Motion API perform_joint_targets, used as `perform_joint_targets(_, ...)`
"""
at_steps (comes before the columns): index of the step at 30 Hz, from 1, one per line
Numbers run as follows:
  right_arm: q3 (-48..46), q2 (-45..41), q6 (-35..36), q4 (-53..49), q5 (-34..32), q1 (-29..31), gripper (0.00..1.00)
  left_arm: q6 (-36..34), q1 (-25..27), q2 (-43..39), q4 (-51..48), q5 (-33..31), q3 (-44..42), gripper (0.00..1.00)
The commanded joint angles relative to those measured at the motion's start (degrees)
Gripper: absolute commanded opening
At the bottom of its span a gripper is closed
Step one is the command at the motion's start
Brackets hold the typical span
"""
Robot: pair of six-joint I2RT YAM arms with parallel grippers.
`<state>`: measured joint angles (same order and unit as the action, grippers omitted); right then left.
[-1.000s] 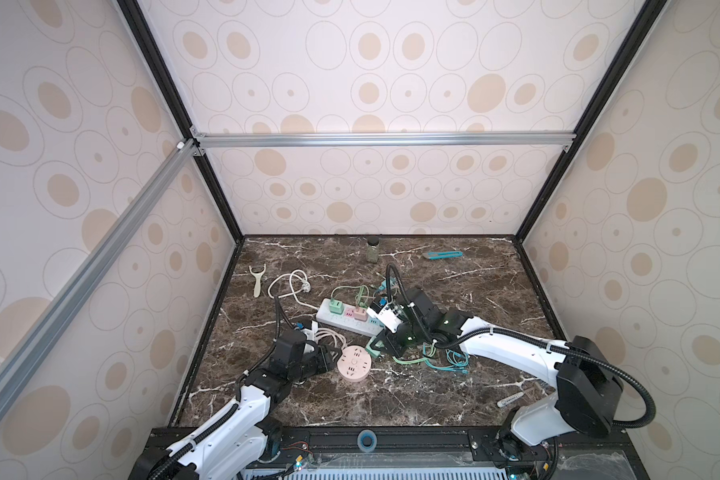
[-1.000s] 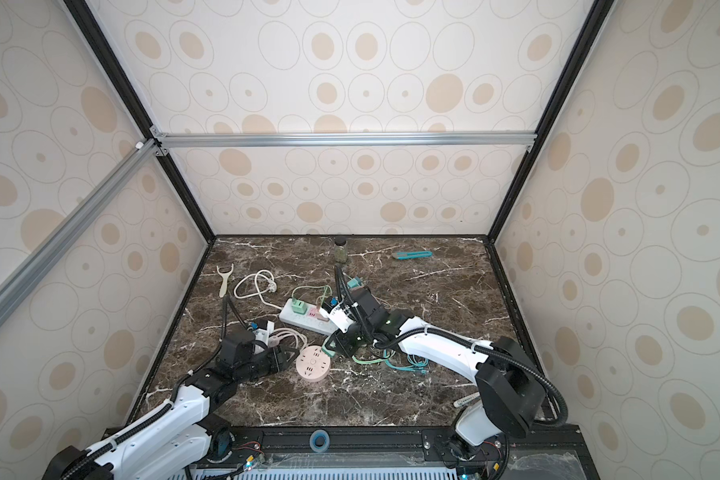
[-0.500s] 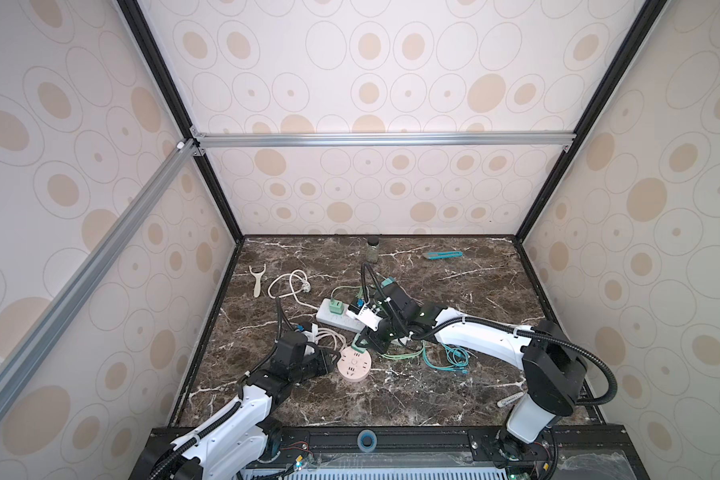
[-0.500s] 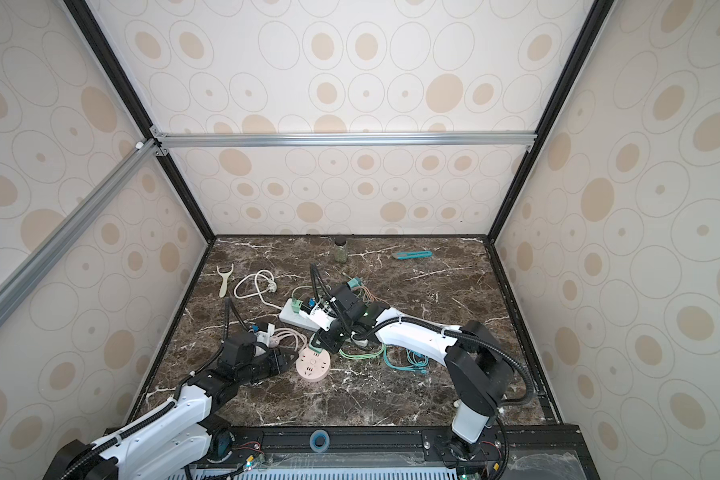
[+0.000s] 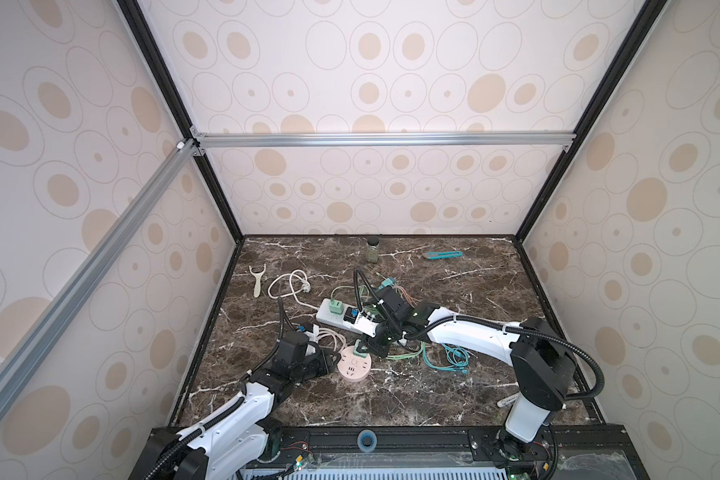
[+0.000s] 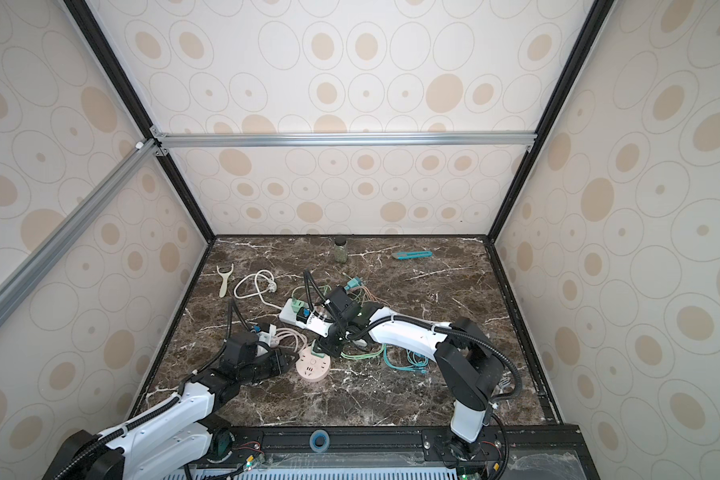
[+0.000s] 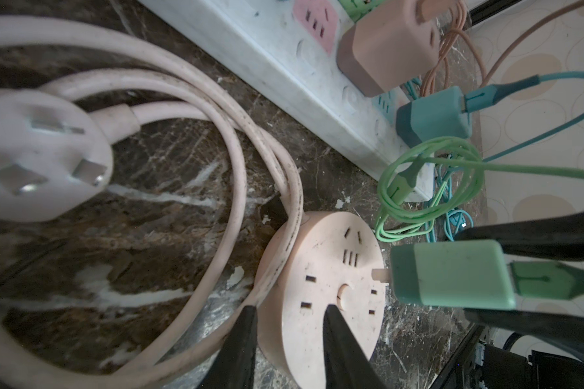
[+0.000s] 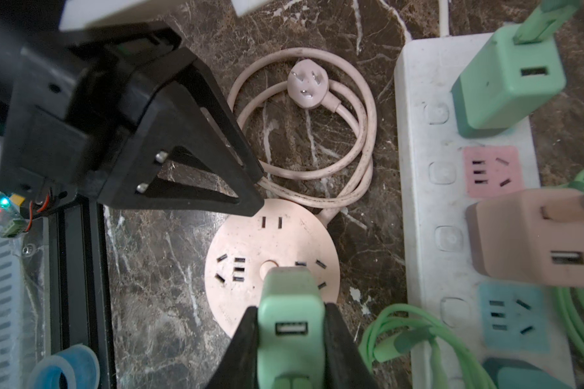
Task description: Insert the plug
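A mint-green plug (image 8: 290,303) is held in my right gripper (image 8: 290,323), which is shut on its sides. The plug hangs just over the round pink socket (image 8: 250,242), above the slots near its edge. In the left wrist view a prong of the plug (image 7: 452,272) touches the socket's face (image 7: 321,269). My left gripper (image 7: 289,310) is closing around the socket's rim, one finger by the side wall and one over the top face. Both top views show the plug (image 5: 360,348) (image 6: 317,348) over the socket (image 5: 353,368) (image 6: 313,365), with the left gripper (image 5: 333,361) beside it.
A white power strip (image 8: 432,202) with green, tan and teal chargers lies close behind the socket. The socket's pink cable and three-pin plug (image 8: 309,87) coil beside it. Green and teal cables (image 5: 445,357) lie under the right arm. A jar (image 5: 373,249) stands at the back.
The right gripper has carried the green plug leftward from beside the power strip to above the round socket. The left gripper's jaws have narrowed around the socket's rim.
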<state>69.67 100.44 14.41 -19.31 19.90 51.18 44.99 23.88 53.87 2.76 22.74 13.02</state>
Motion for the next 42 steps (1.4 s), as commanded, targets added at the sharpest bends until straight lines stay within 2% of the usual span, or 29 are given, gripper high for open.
perform_joint_targets(1,1.8,1.2,2.8,-0.7,1.1,0.5,0.02,-0.4,-0.1,0.5,1.2,0.3,-0.2,0.31)
perform_joint_targets(16,3.8,3.9,6.4,-1.7,1.1,0.6,0.02,-0.4,-0.1,0.7,1.2,0.0,-0.3,0.3)
perform_joint_targets(21,4.2,4.2,7.6,-2.0,0.9,0.7,0.02,-0.3,-0.1,1.0,1.2,-0.1,-0.3,0.25)
perform_joint_targets(26,4.3,4.6,8.3,-2.0,0.8,0.6,0.02,-0.3,-0.1,1.4,1.2,0.0,-0.2,0.25)
perform_joint_targets(42,4.5,5.3,7.6,-1.1,-1.3,0.7,0.02,-0.3,-0.1,2.0,1.3,-0.1,-0.1,0.25)
